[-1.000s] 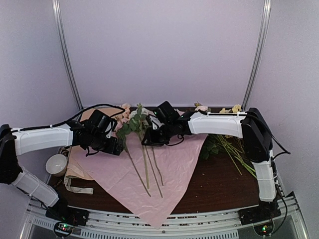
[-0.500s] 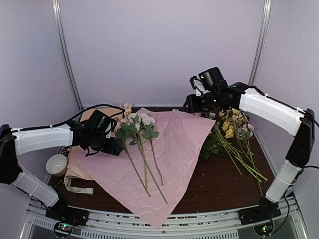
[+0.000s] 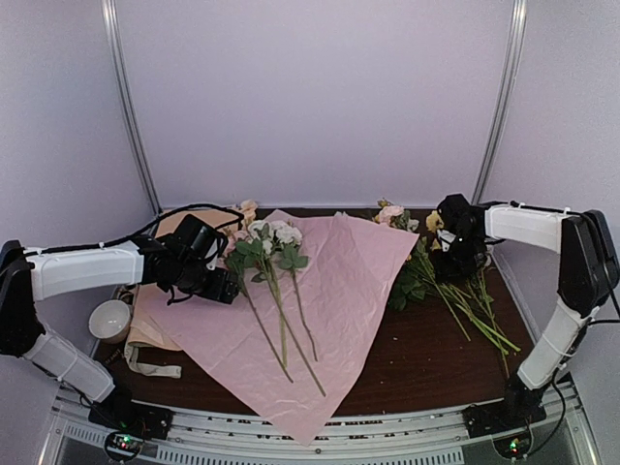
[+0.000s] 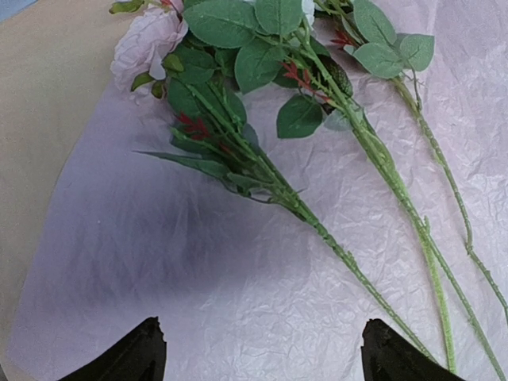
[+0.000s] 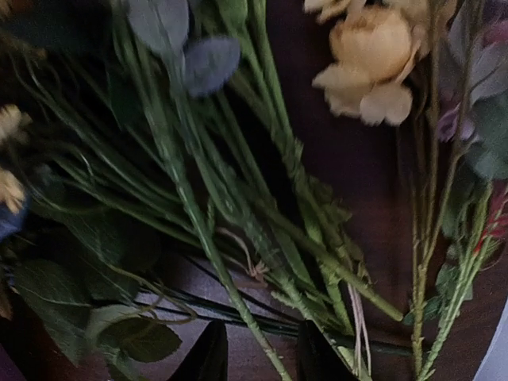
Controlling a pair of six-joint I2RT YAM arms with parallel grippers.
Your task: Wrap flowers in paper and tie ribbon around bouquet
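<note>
Pink paper [image 3: 360, 276] — flowers [image 3: 272, 244] atop

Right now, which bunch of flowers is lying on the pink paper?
The small bunch of pale roses left of centre; its stems rest on the paper. The bigger bunch on the right lies on bare dark table.

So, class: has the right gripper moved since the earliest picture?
Yes. The right gripper has swung right, off the paper towards the right-hand wall pole, now over the loose stems.
</note>
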